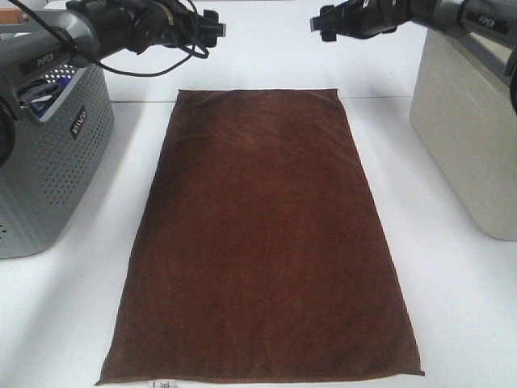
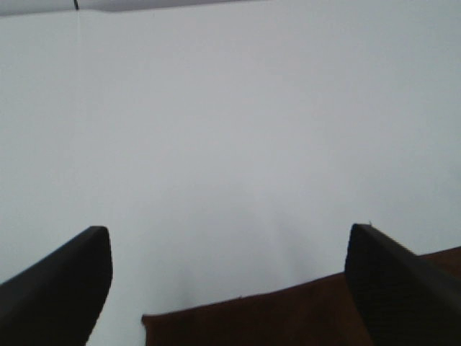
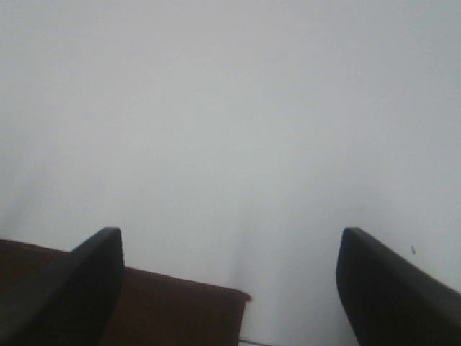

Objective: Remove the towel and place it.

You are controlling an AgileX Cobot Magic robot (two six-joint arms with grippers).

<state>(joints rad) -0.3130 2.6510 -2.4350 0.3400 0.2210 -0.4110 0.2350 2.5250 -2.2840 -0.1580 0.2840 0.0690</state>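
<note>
I held both arms level above the far edge of the towel, which lay flat on the table. The left gripper and right gripper were spread wide, grasping nothing.

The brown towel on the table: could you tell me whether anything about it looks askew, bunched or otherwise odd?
Nothing stands out. The towel lies spread flat on the white table, without folds or bunching. Both grippers, left and right, are open above its far corners and hold nothing.

grey perforated basket far left | beige bin far right | white table
</note>
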